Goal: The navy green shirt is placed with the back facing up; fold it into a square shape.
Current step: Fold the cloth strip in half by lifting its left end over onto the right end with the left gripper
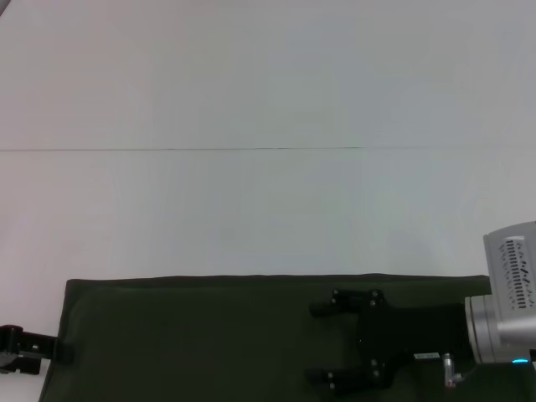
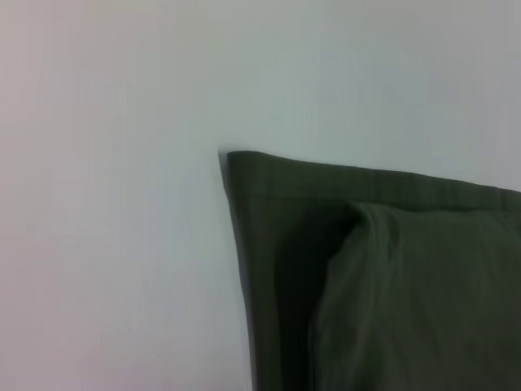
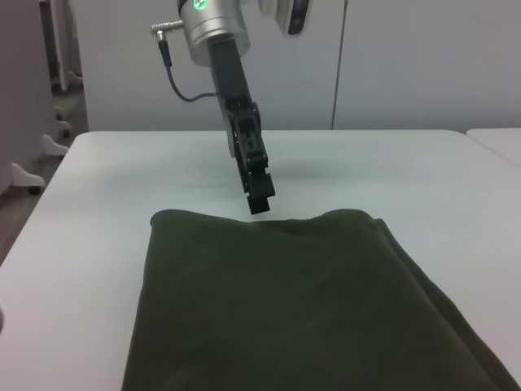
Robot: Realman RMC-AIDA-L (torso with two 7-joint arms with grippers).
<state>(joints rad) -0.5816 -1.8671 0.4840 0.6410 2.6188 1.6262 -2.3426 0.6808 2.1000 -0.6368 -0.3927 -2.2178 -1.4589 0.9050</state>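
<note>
Shirt [image 1: 209,335]: one, dark green, lying flat across the bottom of the head view, already doubled into a band, judged mid-fold. Right gripper [image 1: 322,342] lower right, hovering over the cloth, fingers spread, likely placed for a pinch. Left gripper [image 1: 21,350] at the shirt's lower-left edge; finger state cannot tell. One white desk [image 1: 251,100] beyond.

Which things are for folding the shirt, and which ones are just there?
For the job:
- shirt
- right gripper, open over the shirt
- left gripper, at the shirt's left edge

Just there:
- table, under the shirt
</note>
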